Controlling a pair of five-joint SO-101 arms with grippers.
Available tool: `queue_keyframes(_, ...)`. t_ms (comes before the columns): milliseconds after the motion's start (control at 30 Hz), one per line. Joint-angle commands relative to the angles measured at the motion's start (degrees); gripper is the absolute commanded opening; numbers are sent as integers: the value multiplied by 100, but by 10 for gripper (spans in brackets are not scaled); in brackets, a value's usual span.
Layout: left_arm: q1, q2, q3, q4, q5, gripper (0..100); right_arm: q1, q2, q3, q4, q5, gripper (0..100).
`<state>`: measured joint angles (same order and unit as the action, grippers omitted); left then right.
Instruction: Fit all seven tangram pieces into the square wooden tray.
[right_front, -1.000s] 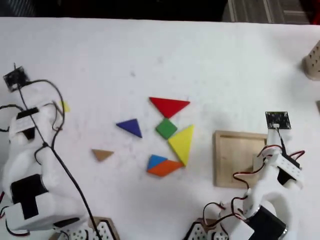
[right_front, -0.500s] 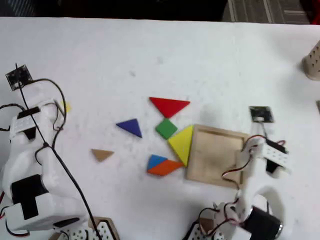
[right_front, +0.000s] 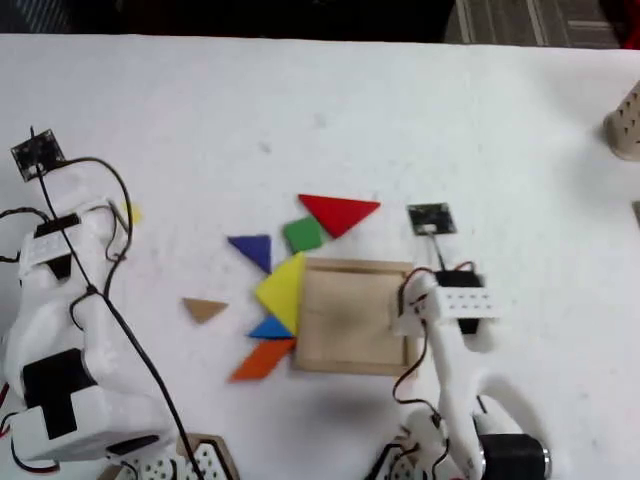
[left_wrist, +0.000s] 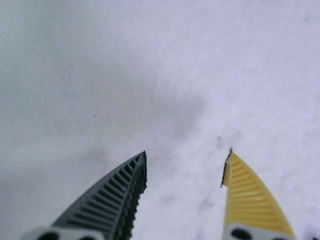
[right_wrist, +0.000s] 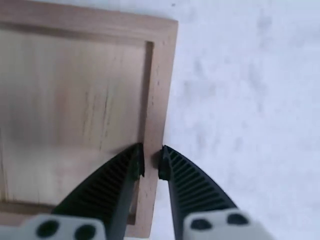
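Note:
The square wooden tray (right_front: 350, 268) lies mid-table with nothing in it. My right gripper (right_wrist: 150, 161) is shut on the tray's rim (right_wrist: 162, 75) at its right side, under the right arm (right_front: 450, 300). Against the tray's left edge lie the yellow triangle (right_front: 283, 292), the light blue triangle (right_front: 270, 327) and the orange parallelogram (right_front: 260, 360). Behind the tray sit the green square (right_front: 302, 234), the red triangle (right_front: 338, 212) and the purple triangle (right_front: 252, 250). A tan triangle (right_front: 204, 309) lies apart to the left. My left gripper (left_wrist: 185, 155) hangs open over bare table at the far left.
The left arm (right_front: 60, 300) and its cables occupy the left edge. A pegged wooden block (right_front: 625, 125) stands at the far right edge. The far half of the white table is free.
My right gripper has dragged the tray leftwards, and the tray has pushed the yellow, light blue, orange, green and purple pieces left. The red and tan triangles and the left arm stayed put.

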<state>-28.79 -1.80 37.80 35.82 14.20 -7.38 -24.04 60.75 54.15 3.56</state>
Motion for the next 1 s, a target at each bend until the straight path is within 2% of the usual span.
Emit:
queue_keyframes(0, 75, -22, -62, -185, -44, 269, -303, -242, -123, -171, -334, 24)
queue_keyframes(200, 75, -40, -62, -176, -44, 271, -40, -251, -79, -119, -325, 231)
queue_keyframes(267, 92, -66, -62, -123, -18, 271, 189, -259, -88, -66, -325, 269)
queue_keyframes(400, 567, -171, -281, 765, -18, 271, 593, -259, -79, -84, -299, 252)
queue_keyframes(533, 1051, -602, -431, 1670, 18, 271, 901, -215, -79, -171, 273, 193)
queue_keyframes(667, 1754, -1095, -431, 2242, 624, 273, 1147, -207, -70, -347, 343, 146)
queue_keyframes(867, 3073, -1007, -440, 2259, 1424, 277, 1156, -198, -70, -347, 369, 145)
queue_keyframes(967, 3433, -611, -563, 2110, 1846, 326, 1138, -198, 9, -365, 369, 145)
